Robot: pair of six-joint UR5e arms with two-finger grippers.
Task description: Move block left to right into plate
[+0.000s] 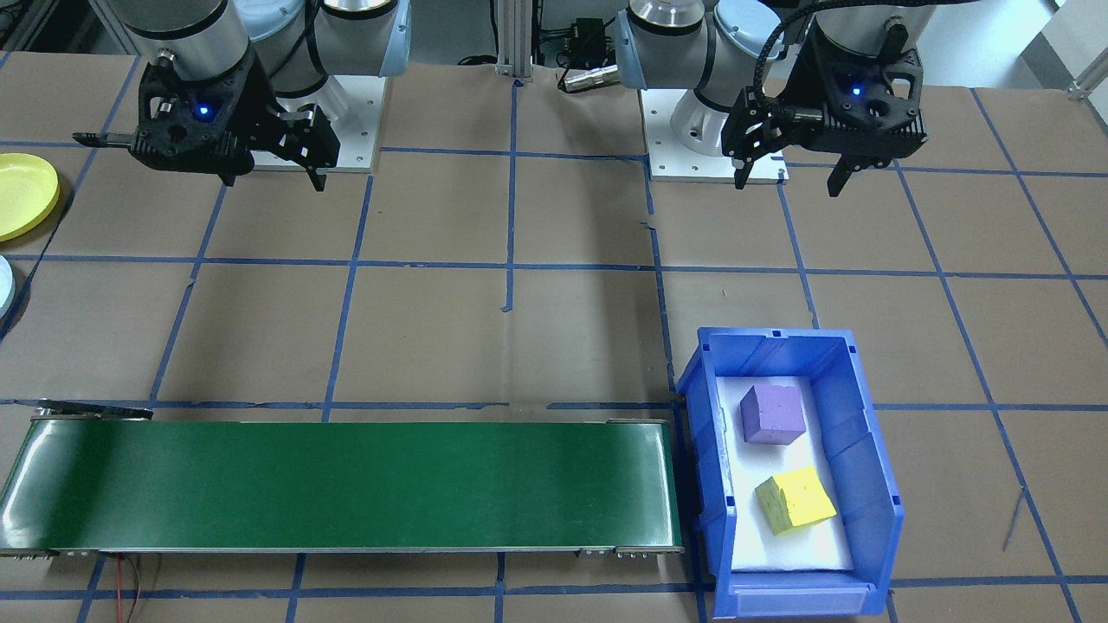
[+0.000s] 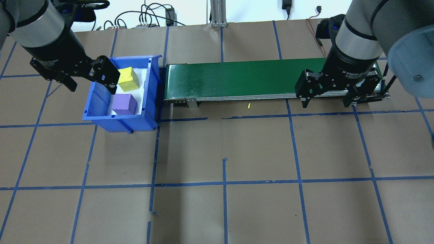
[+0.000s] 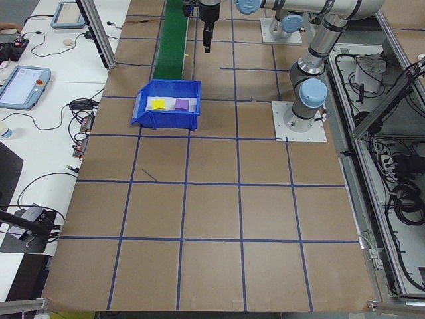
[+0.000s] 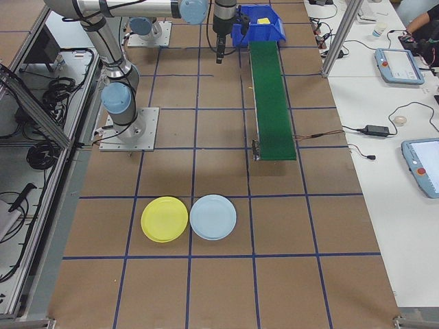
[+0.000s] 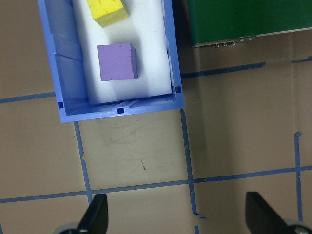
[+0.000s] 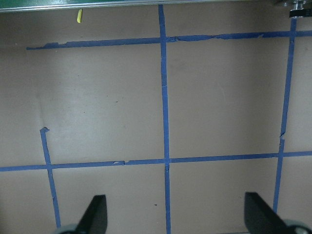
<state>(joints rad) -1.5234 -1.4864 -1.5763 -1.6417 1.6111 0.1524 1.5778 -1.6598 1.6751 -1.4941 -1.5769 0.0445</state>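
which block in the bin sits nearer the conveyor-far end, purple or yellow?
Neither by that measure: both lie off the belt's end. The purple block sits nearer the robot's side of the blue bin; the yellow block sits nearer the operators' side, skewed.

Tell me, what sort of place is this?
Most likely a robotics lab or test cell, not a factory. Two robot arms are bolted to a paper-covered table marked in a blue tape grid, beside a small green conveyor belt and a blue bin of foam blocks. Handheld control tablets and loose cables lie on side desks.
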